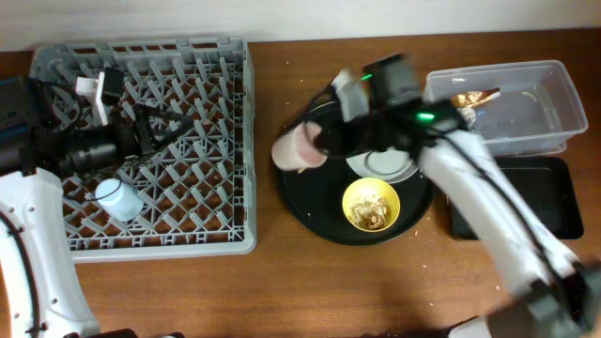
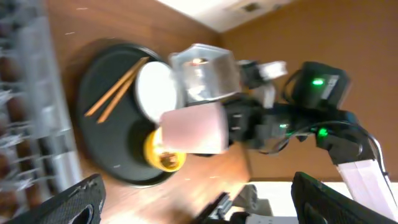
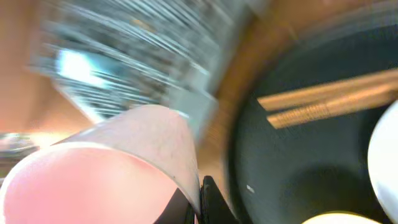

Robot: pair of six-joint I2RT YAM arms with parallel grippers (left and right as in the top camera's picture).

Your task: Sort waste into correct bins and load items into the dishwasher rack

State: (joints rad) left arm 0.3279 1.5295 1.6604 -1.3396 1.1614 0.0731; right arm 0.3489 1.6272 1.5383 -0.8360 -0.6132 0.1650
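Grey lattice plastic dishwasher rack (image 1: 141, 141): sitting at the table's rear-left corner, with a light blue cup (image 1: 119, 197) lying inside.
Right gripper (image 1: 321, 141): pinching a small pink cup (image 1: 297, 148) sideways, between the round black tray (image 1: 310, 202) and the rack; probably for loading.
Left gripper (image 2: 199, 208): hovering over the rack with fingers spread wide, holding nothing.

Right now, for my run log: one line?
right gripper: shut on pink cup, over round tray rim | left gripper: open, over rack | light blue cup: in rack | yellow bowl: on tray
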